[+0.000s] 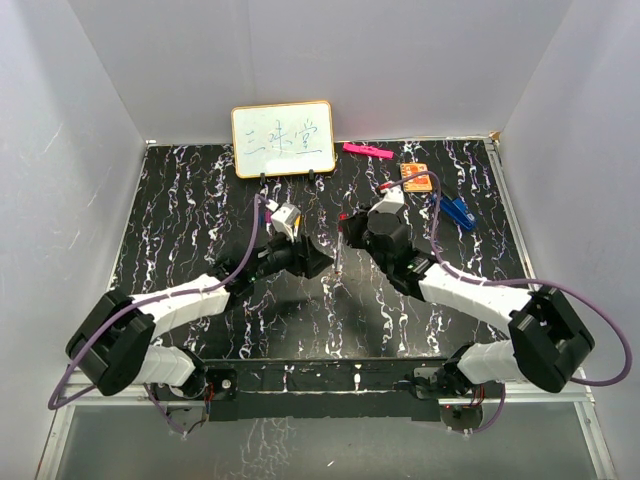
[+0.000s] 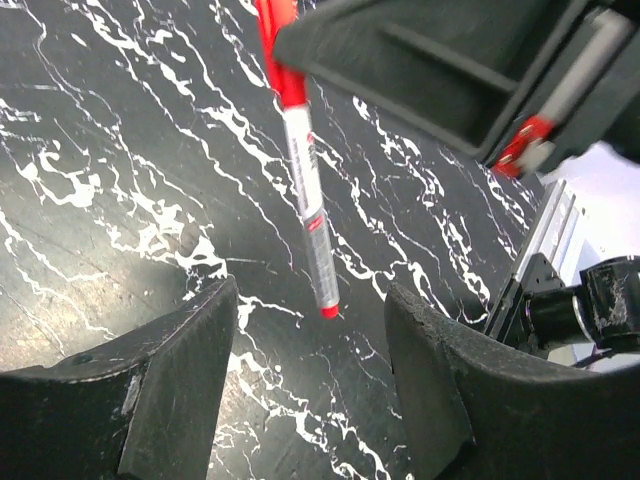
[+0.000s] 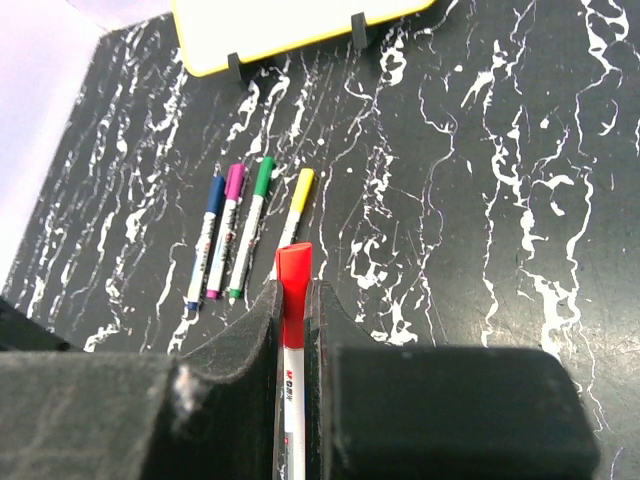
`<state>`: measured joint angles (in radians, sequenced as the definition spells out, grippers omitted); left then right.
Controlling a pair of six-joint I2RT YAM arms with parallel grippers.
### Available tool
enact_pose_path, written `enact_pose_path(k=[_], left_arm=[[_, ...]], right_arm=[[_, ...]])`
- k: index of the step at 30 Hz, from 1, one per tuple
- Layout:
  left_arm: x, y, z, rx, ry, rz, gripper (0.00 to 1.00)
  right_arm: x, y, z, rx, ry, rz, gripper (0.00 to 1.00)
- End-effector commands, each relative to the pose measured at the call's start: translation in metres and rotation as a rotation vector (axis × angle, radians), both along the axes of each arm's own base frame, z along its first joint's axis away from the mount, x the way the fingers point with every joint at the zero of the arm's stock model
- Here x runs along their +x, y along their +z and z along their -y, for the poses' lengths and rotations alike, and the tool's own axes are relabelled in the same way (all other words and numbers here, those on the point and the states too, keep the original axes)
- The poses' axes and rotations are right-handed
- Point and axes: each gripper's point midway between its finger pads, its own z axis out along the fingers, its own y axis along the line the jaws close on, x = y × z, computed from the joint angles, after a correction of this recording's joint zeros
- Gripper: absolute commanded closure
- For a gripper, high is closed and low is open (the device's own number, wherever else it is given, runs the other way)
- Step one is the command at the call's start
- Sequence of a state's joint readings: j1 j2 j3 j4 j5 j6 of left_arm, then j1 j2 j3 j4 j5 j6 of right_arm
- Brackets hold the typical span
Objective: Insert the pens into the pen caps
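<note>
Setting: a black, white-veined tabletop [image 1: 180,220] is stretching between pale walls, with two robot arms reaching in from the near edge.
Right hand: the right hand [image 3: 293,300] is clamping its two fingers together on a red pen [image 3: 293,275], with no gap showing beside the barrel.
Red pen: it is hanging slightly tilted from that grip near the middle of the tabletop. A red cap [image 3: 294,262] is sitting on the end that is poking out past the fingers.
Left hand: the left hand [image 2: 310,295] is standing with its fingers apart and gripping nothing. The pen's small red far end is hanging in the gap between them, touching neither finger.
Other pens: four pens [image 3: 240,235] are lying side by side on the tabletop, closer to the back than the right hand. Going from left to right, they are wearing blue, purple, green and yellow caps.
Back edge: a yellow-framed whiteboard [image 1: 283,139] is standing upright, with blue writing on it.
Right rear: a pink bar [image 1: 367,151], a small orange item [image 1: 416,174] and a blue clip [image 1: 458,212] are lying well apart from the pens.
</note>
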<state>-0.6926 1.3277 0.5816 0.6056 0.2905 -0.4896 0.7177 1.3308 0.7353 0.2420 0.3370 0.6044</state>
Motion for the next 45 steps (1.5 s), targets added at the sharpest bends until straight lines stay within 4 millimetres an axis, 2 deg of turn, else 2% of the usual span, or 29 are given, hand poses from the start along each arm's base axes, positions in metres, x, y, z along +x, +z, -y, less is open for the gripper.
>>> enact_pose_path(k=[1, 12, 20, 21, 22, 25, 26, 31, 35, 40, 45], left_arm=[[-0.003, 0.006, 0.005, -0.020, -0.046, 0.022, 0.42], [0.001, 0.015, 0.027, -0.108, -0.102, 0.007, 0.42], [0.005, 0.016, 0.032, -0.120, -0.108, 0.002, 0.45], [0.005, 0.016, 0.033, -0.124, -0.111, 0.001, 0.48], [0.005, 0.018, 0.034, -0.129, -0.115, 0.004, 0.56], [0.005, 0.021, 0.038, -0.150, -0.124, 0.002, 0.92], [0.005, 0.022, 0.039, -0.160, -0.131, 0.000, 1.00], [0.006, 0.031, 0.046, -0.198, -0.152, 0.000, 1.00], [0.012, 0.048, 0.044, -0.218, -0.124, 0.044, 1.00], [0.027, 0.082, 0.039, -0.226, -0.060, 0.142, 1.00], [0.043, 0.095, 0.035, -0.235, -0.019, 0.169, 1.00]], right_arm=[[0.005, 0.060, -0.002, 0.117, -0.011, 0.123, 1.00], [-0.005, 0.061, -0.014, 0.126, 0.092, 0.149, 1.00], [-0.009, 0.058, -0.020, 0.136, 0.135, 0.156, 1.00], [-0.009, 0.057, -0.021, 0.137, 0.137, 0.152, 1.00], [-0.009, 0.055, -0.021, 0.137, 0.139, 0.149, 1.00], [-0.010, 0.050, -0.023, 0.141, 0.142, 0.131, 1.00], [-0.010, 0.049, -0.023, 0.144, 0.142, 0.125, 1.00], [-0.013, 0.037, -0.026, 0.137, 0.163, 0.096, 1.00], [-0.020, 0.014, -0.029, 0.100, 0.197, 0.036, 1.00], [-0.032, -0.025, -0.031, 0.059, 0.222, -0.056, 1.00], [-0.050, -0.060, -0.036, -0.002, 0.237, -0.138, 1.00]])
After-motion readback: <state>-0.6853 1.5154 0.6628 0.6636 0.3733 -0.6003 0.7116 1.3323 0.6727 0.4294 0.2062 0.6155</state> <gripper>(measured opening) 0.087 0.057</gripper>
